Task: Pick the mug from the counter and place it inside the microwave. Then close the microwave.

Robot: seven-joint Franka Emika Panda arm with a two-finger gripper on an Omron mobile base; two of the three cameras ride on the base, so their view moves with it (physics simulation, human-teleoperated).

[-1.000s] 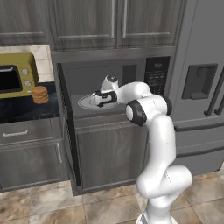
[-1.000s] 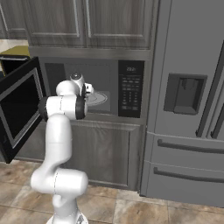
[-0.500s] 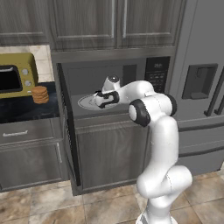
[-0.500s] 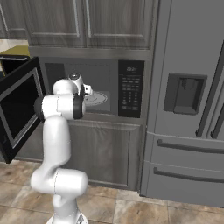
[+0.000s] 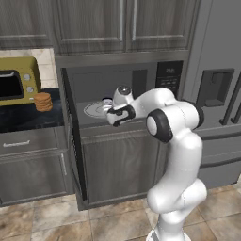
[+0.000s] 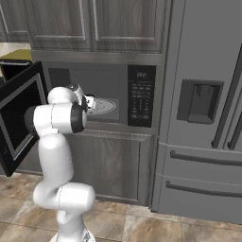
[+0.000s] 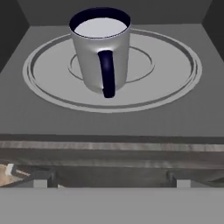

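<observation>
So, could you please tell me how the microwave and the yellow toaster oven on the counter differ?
The microwave is black and built in under the cabinets; the toaster oven is mustard yellow and stands on the counter. The microwave's door is swung open, the toaster oven's looks shut. The microwave is much larger and holds the mug on its turntable. Both have dark glass fronts.

White mug (image 7: 99, 48), dark rim and handle
</observation>
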